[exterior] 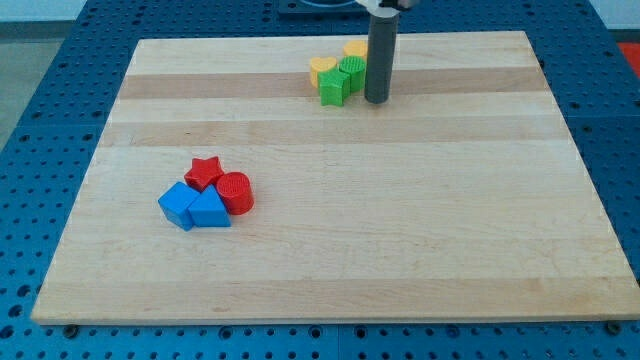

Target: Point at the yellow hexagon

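The yellow hexagon (355, 49) sits near the top middle of the wooden board (400, 200), partly hidden behind my rod. In front of it stand a green cylinder-like block (352, 68), a green star (333, 87) and a yellow heart-shaped block (321, 68), all packed together. My tip (377, 100) rests on the board just right of the green blocks and slightly below the yellow hexagon.
A second cluster lies at the lower left: a red star (205, 173), a red cylinder (235, 192), a blue cube (178, 204) and a blue triangle (210, 210). Blue perforated table (40, 100) surrounds the board.
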`<action>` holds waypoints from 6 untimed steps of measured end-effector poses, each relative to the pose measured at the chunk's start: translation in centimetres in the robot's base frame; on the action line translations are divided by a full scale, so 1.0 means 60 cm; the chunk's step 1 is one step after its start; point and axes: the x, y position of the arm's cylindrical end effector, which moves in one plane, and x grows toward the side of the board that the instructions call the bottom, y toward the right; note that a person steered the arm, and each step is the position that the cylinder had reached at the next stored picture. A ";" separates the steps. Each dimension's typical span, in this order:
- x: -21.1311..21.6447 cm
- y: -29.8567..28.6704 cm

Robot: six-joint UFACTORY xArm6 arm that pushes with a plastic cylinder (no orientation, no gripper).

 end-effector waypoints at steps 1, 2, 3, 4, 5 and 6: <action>0.005 -0.025; 0.008 -0.045; 0.012 -0.065; 0.026 -0.050; 0.040 0.069; -0.017 0.161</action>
